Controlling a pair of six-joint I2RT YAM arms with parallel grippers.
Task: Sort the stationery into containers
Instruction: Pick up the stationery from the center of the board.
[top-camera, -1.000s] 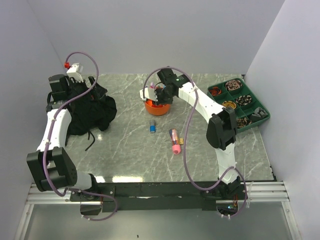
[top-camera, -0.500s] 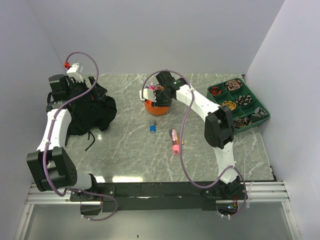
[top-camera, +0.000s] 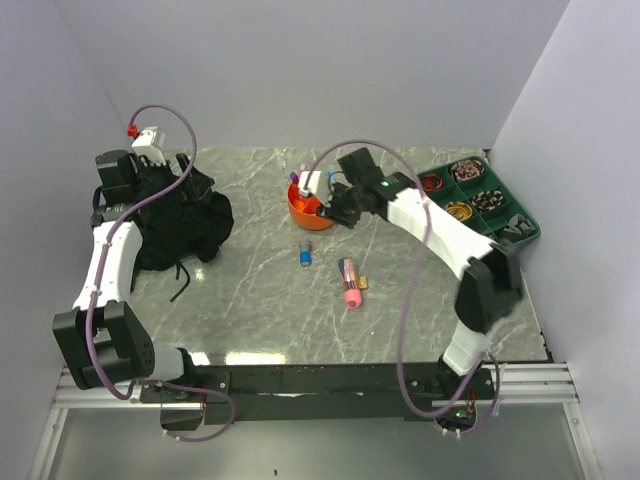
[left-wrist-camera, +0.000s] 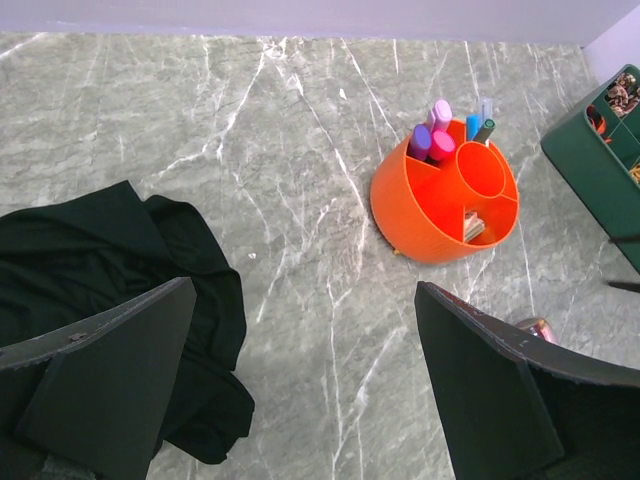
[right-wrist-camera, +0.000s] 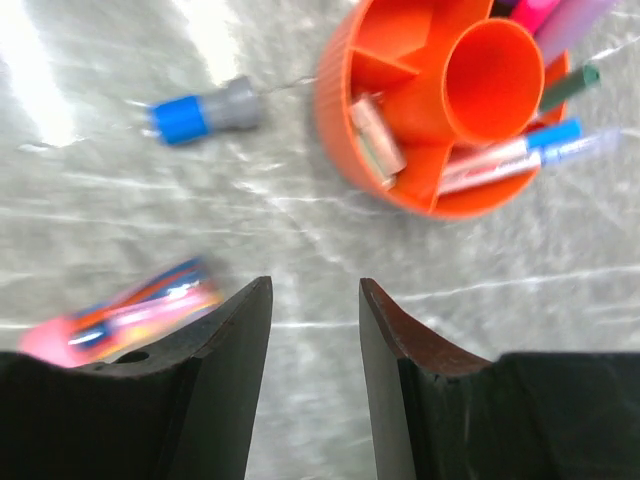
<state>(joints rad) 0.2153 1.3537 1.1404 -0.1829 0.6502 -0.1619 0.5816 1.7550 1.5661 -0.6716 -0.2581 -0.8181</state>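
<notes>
Right gripper (right-wrist-camera: 312, 290), jaws parted and empty, hovers near orange holder (right-wrist-camera: 332, 95) stocked with pens (right-wrist-camera: 492, 165) and markers (left-wrist-camera: 438, 128).

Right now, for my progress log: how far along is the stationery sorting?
Done: several markers and pens stand in the round orange plastic holder. In hand: nothing; the right arm's jaws are apart and empty near it. Remaining: a blue-capped grey marker and a pink-ended tube of coloured pencils on the marble table.
</notes>
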